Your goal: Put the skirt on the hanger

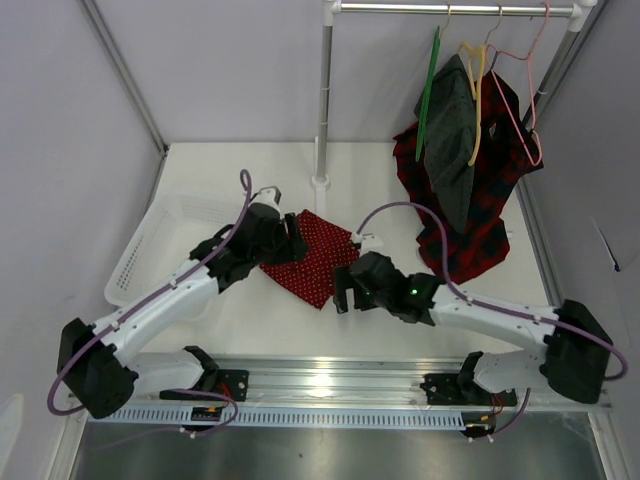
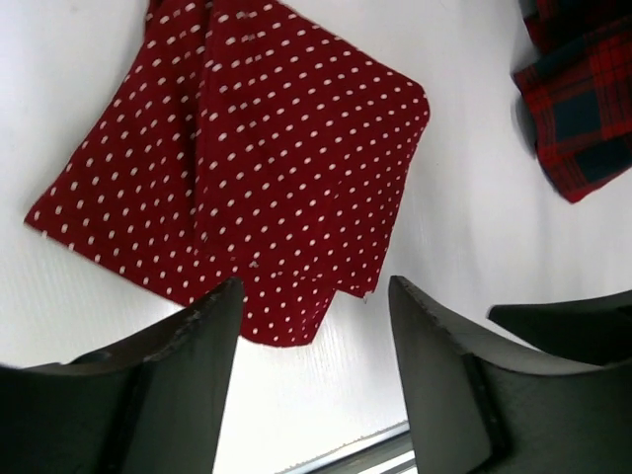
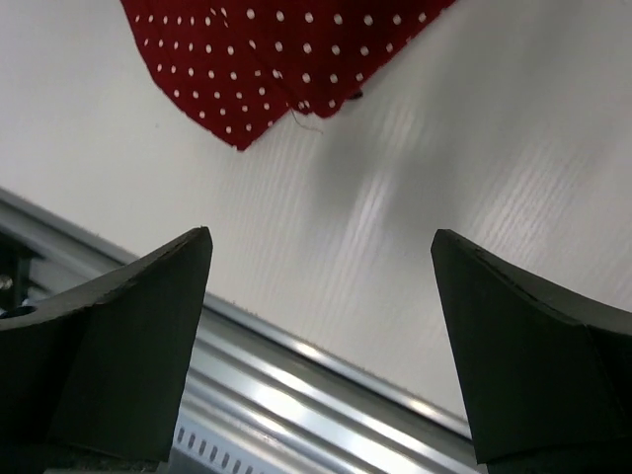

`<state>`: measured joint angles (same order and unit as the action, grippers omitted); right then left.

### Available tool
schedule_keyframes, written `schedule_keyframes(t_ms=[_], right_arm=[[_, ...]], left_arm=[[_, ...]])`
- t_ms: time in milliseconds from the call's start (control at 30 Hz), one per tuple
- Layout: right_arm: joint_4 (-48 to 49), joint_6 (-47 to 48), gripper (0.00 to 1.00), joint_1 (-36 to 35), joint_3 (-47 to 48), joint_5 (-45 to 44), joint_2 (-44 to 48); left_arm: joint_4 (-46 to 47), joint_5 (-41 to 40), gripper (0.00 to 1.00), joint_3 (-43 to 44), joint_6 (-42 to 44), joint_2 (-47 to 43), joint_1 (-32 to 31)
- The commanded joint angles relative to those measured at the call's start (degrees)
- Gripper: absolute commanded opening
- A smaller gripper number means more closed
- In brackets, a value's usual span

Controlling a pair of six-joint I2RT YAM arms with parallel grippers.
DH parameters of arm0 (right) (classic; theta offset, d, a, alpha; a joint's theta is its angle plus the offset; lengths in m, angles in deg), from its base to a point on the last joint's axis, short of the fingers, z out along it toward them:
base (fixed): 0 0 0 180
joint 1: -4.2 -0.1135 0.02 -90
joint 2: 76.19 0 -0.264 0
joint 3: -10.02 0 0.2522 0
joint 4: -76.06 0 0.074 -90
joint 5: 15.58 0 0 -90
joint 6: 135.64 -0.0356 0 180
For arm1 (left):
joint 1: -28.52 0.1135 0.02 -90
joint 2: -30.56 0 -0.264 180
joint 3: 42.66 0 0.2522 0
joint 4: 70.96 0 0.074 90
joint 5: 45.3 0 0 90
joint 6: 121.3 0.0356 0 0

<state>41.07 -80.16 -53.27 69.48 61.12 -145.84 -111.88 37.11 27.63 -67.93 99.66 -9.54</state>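
wide apart, both: left claw (image 2: 314, 296) hangs over the skirt (image 2: 257, 168), right claw (image 3: 321, 242) just off its corner. skirt lies flat on the worktop (image 1: 370, 180), long axis diagonal, top edge cut off in my wrist views. hanger (image 1: 430, 90) on rail (image 1: 450, 8), edge-on, partly in front of grey garment (image 1: 450, 130).

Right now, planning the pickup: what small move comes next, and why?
Probably lower the left gripper onto the edge of the skirt and close: it and the right gripper are open, the skirt lies on the table, the hanger hangs on the rail.
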Motion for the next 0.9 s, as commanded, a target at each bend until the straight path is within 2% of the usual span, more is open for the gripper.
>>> schedule_keyframes(t_ms=[0,167,233,367,433,567,733,867], right_arm=[[3.74,0.41,0.96,-3.08,7.47,-11.74,-7.41],[5.15,4.55,0.91,-3.43,17.22,-13.59,-18.56],[5.06,6.56,0.89,-3.70,20.56,-13.94,-21.57],[3.22,8.94,0.89,-4.58,29.60,-15.96,-28.86],[2.69,9.38,0.89,-5.02,31.73,-16.49,-32.21],[2.43,10.26,0.89,-5.54,35.77,-17.46,-36.87],[-1.35,10.88,0.89,-5.81,42.79,-20.44,-44.06],[-4.51,11.93,0.96,-5.81,46.67,-22.47,-47.85]], left_arm=[[0.00,-5.75,0.63,-4.22,-5.82,-6.95,1.06],[-2.63,-12.26,0.61,-7.93,-8.38,-13.72,2.02],[-3.16,-12.09,0.61,-9.33,-8.64,-14.52,3.17],[-0.10,-6.32,0.59,-13.11,-8.12,-13.47,9.91],[2.71,-2.53,0.56,-16.36,-6.72,-11.98,13.35],[7.63,2.05,0.53,-17.16,-4.16,-7.24,19.77],[8.35,3.11,0.52,-14.96,-2.84,-3.45,22.94],[7.65,2.23,0.52,-13.64,-1.79,-2.83,24.43]])
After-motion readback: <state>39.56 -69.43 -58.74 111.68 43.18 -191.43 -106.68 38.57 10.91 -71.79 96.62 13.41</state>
